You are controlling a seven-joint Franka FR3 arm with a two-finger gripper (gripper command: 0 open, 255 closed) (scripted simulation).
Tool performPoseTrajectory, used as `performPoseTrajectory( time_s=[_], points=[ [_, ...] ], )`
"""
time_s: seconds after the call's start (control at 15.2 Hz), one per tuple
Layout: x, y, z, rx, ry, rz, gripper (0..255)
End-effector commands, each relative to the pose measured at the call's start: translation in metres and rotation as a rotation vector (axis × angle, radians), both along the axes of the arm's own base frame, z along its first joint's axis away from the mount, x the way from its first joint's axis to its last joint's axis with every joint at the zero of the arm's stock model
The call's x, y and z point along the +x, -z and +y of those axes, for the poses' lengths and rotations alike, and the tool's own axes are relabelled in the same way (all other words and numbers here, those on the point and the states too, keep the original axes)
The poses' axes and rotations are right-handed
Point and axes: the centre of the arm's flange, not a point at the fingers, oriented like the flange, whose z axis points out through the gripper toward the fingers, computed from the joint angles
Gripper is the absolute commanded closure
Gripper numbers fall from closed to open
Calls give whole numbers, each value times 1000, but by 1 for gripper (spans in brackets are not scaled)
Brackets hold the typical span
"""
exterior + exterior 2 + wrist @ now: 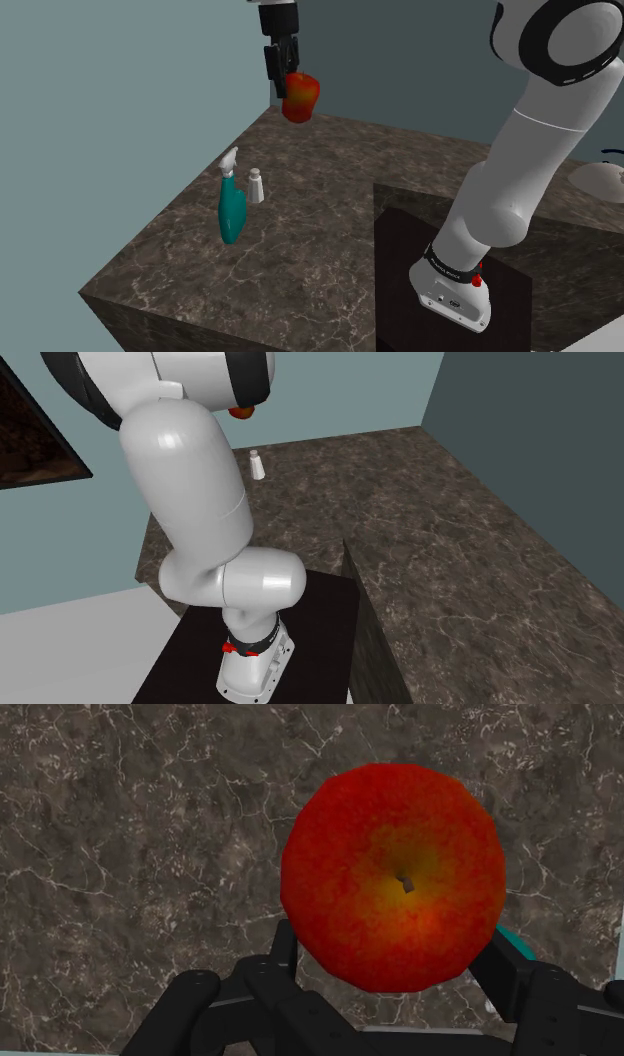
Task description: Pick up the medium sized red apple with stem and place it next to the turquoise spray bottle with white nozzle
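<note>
a white robot arm (510,170) rises from its dark box stand (400,300) and holds a red apple (301,97) in the air, high above the far corner of a dark worktop (330,200). the black claw (284,80) points down, its two fingers clasping the apple's sides, so the fruit hangs free with nothing beneath it. from the hand's own camera the apple (392,874) shows a yellowish top and a short stem stub facing the hand, which suggests a grip from above around the widest part. that height looks chosen to carry the fruit over whatever stands below. the turquoise spray bottle (232,208), with its white nozzle, stands on the worktop toward the shoulder view's left, well apart from the apple and far lower. a small white shaker-shaped container (256,186) stands just beside the bottle, on its far side. bare stone lies around the bottle's other sides, so setting the apple down there seems safer than squeezing it in by the shaker. the worktop is brown-black stone with pale veins, and it wraps round the stand with a stepped edge. the walls (100,100) are flat grey-teal, darker on one side. a dark framed panel (30,442) hangs on the wall in the second exterior view. a white rounded object (600,180) sits at the shoulder view's right edge; i cannot tell what it is.
</note>
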Motion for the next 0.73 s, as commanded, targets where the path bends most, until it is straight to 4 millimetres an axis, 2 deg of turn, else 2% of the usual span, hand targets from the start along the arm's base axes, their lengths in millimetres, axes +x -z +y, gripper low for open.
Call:
performPoseTrajectory(
  time_s=[0.0,0.66],
  points=[
    [-1,10,0,0,0,0,255],
    [-1,63,0,0,0,0,255]
  ],
)
